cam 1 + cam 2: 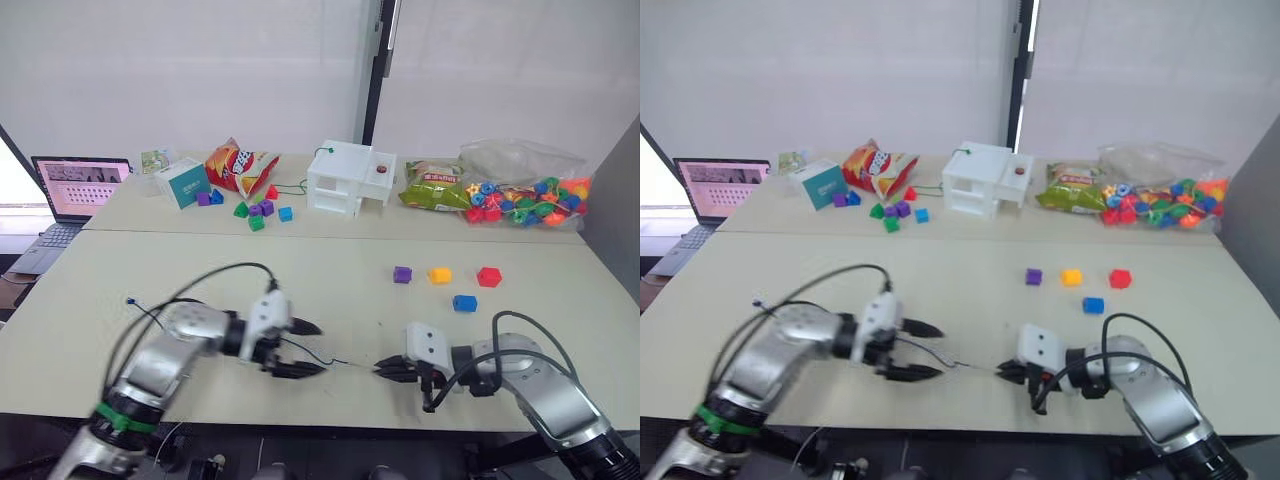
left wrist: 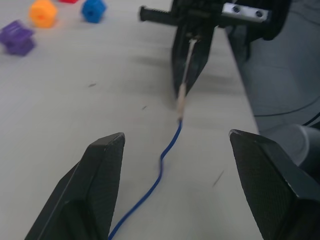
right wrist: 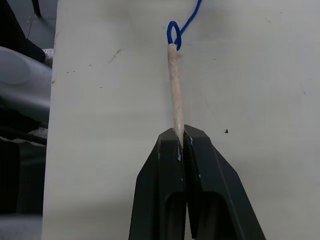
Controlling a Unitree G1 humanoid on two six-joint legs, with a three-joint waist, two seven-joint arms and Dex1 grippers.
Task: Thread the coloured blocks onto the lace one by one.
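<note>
The lace [image 2: 161,169] is a thin dark-blue cord lying on the table, and it runs between the fingers of my left gripper [image 1: 318,348], which is open and not touching it. Its pale stiff tip [image 3: 174,85] is pinched in my right gripper [image 1: 381,367], which is shut near the front edge; this gripper also appears in the left wrist view [image 2: 186,82]. The lace's far end [image 1: 131,300] trails off to the left. Purple [image 1: 402,274], yellow [image 1: 439,275], red [image 1: 488,277] and blue [image 1: 464,303] blocks sit loose beyond the right gripper.
On the back table stand a white box [image 1: 350,178], a chip bag [image 1: 238,167], a teal carton [image 1: 182,183], a scatter of mixed small blocks [image 1: 256,211], a green snack bag [image 1: 432,187] and a bag of beads [image 1: 525,195]. A laptop [image 1: 80,187] sits far left.
</note>
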